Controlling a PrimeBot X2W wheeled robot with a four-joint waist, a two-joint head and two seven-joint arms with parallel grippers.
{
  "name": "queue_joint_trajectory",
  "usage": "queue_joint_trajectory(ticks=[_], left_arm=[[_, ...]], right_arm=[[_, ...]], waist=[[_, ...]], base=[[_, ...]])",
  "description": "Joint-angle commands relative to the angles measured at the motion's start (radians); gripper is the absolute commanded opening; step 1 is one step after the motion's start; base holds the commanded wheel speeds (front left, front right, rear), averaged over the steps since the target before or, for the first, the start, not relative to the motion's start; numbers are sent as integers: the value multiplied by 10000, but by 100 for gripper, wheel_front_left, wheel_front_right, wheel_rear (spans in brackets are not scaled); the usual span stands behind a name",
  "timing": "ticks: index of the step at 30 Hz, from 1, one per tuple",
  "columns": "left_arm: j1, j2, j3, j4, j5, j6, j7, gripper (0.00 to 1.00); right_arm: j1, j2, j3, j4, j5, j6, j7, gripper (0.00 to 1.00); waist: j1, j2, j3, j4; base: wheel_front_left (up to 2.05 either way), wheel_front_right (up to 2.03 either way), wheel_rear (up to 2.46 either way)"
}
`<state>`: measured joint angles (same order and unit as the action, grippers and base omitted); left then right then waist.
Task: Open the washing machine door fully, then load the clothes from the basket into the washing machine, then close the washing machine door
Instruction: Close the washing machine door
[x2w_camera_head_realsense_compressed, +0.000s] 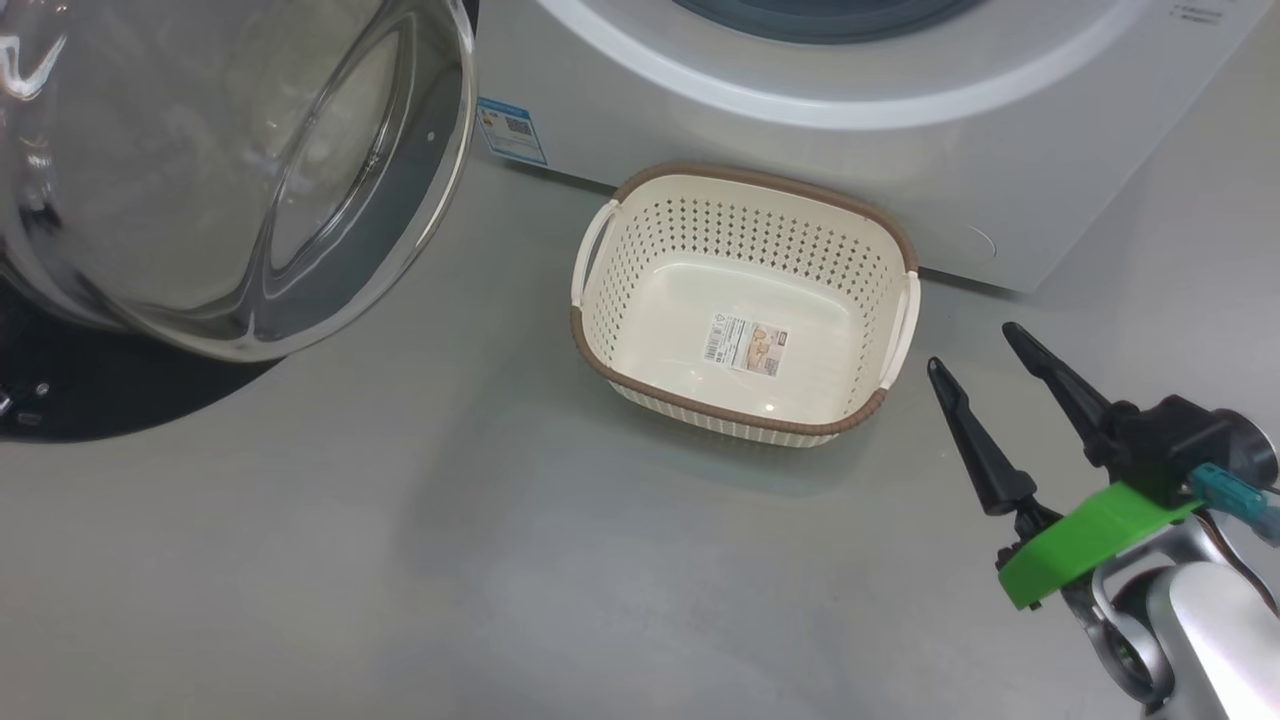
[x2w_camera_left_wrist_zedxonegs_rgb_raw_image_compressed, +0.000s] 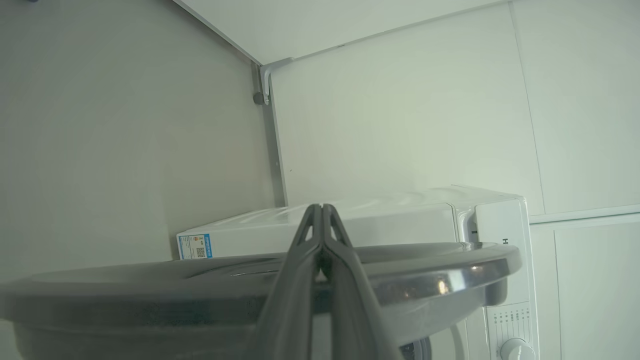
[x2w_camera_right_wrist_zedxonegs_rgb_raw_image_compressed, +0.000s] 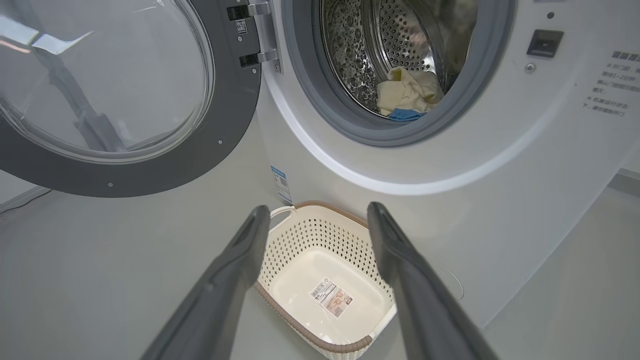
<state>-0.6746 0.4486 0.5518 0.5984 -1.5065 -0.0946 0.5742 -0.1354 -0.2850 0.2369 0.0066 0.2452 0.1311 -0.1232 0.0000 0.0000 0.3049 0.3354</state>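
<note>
The door (x2w_camera_right_wrist_zedxonegs_rgb_raw_image_compressed: 227, 125) stands wide open. The clothes (x2w_camera_right_wrist_zedxonegs_rgb_raw_image_compressed: 407, 92) lie inside the drum (x2w_camera_right_wrist_zedxonegs_rgb_raw_image_compressed: 400, 40) of the washing machine (x2w_camera_head_realsense_compressed: 800, 170) — the basket (x2w_camera_head_realsense_compressed: 700, 230) sits on the floor (x2w_camera_head_realsense_compressed: 400, 520) just before it. The right gripper (x2w_camera_head_realsense_compressed: 972, 348) hovers beside the basket, fingers spread, holding nothing — the left gripper (x2w_camera_left_wrist_zedxonegs_rgb_raw_image_compressed: 322, 210) is pinched together at the door's rim.

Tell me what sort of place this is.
Likely a laundry corner: a white front-loading washing machine with clothes in its drum, an empty basket on the grey floor, plain pale walls.
</note>
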Motion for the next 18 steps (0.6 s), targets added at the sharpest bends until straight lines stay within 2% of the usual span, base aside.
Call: queue_joint_trajectory(ticks=[1, 18], left_arm=[[63, 644, 215, -433, -7, 38, 111, 0], [646, 418, 97, -1492, -524, 747, 1373, 0]], right_arm=[[-225, -129, 142, -311, 38, -4, -9, 100], [-251, -47, 159, -154, 129, -4, -111, 100]], waist=[[0, 0, -3, 5], [0, 0, -105, 109]], base=[[0, 0, 0], [0, 0, 0]])
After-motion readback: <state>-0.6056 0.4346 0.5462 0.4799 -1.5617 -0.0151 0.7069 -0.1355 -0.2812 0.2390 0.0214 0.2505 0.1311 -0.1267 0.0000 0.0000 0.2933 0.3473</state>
